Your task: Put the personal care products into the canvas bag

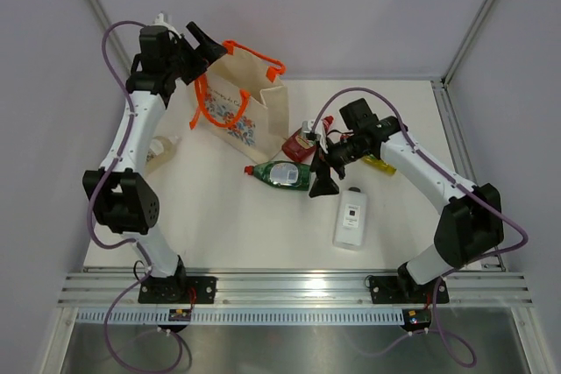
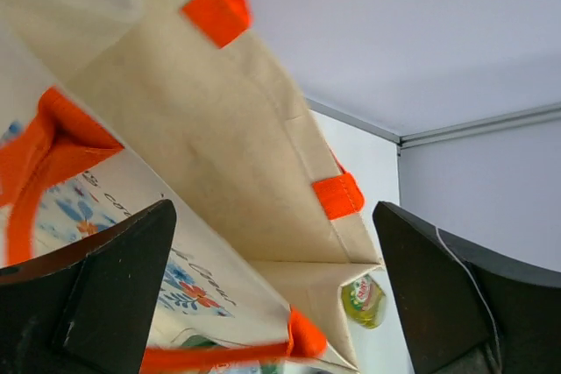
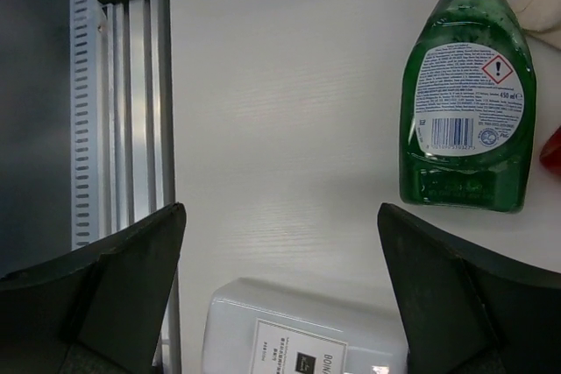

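The cream canvas bag [image 1: 248, 99] with orange handles stands at the back left and fills the left wrist view [image 2: 219, 137]. My left gripper [image 1: 203, 41] is open and empty just above its back left rim [image 2: 273, 216]. A green bottle [image 1: 282, 174] lies mid-table, a red bottle [image 1: 301, 145] behind it, a yellow bottle [image 1: 379, 165] to the right and a flat white bottle [image 1: 351, 218] in front. A clear pale-yellow bottle [image 1: 162, 151] lies far left. My right gripper [image 1: 323, 177] is open and empty above the table between the green bottle [image 3: 466, 120] and the white bottle [image 3: 307, 339].
An aluminium rail [image 1: 289, 291] runs along the near edge and shows in the right wrist view [image 3: 123, 111]. Grey enclosure walls [image 1: 351, 6] close the back and sides. A yellow-labelled bottle [image 2: 364, 299] shows past the bag's corner.
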Controlling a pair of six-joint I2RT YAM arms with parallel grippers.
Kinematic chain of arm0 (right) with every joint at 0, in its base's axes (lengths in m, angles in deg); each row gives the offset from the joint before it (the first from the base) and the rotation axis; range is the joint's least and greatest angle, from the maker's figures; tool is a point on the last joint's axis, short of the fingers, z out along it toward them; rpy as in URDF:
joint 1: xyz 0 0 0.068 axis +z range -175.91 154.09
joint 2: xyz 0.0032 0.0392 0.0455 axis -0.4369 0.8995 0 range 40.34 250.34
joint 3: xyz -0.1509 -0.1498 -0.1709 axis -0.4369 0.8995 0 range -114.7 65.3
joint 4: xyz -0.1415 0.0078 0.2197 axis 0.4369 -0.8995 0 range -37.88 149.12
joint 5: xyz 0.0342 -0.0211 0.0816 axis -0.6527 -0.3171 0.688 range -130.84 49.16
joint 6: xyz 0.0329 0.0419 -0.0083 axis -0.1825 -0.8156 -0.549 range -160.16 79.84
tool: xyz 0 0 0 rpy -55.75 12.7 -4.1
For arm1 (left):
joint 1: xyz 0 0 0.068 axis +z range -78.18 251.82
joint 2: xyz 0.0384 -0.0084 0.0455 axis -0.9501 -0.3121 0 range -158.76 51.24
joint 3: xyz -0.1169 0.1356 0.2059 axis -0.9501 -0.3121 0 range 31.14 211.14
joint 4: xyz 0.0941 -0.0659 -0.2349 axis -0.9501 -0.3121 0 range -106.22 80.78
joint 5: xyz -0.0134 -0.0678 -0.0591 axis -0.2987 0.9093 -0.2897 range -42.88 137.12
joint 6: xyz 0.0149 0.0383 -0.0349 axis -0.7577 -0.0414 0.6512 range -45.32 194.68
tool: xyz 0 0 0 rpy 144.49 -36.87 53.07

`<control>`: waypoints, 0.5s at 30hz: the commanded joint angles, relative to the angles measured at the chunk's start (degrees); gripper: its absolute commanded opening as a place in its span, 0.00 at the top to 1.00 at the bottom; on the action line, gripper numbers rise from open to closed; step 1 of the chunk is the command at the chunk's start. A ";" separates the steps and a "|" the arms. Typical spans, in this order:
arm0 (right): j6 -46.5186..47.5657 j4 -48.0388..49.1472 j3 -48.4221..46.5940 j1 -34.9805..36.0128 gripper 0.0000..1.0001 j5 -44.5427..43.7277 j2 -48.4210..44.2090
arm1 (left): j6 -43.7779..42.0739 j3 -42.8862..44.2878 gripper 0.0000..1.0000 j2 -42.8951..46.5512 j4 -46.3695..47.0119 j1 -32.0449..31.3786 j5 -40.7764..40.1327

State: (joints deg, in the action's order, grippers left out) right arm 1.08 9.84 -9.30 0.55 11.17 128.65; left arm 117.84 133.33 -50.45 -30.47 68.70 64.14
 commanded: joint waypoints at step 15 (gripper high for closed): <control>6.25 31.70 3.96 10.98 0.01 -25.71 13.63 | -19.17 -33.88 0.01 45.59 -12.84 2.32 -10.68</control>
State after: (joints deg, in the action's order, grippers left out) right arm 7.81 35.66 -2.00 10.52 -8.81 139.04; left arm 100.00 105.42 -9.55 -40.75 70.45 57.15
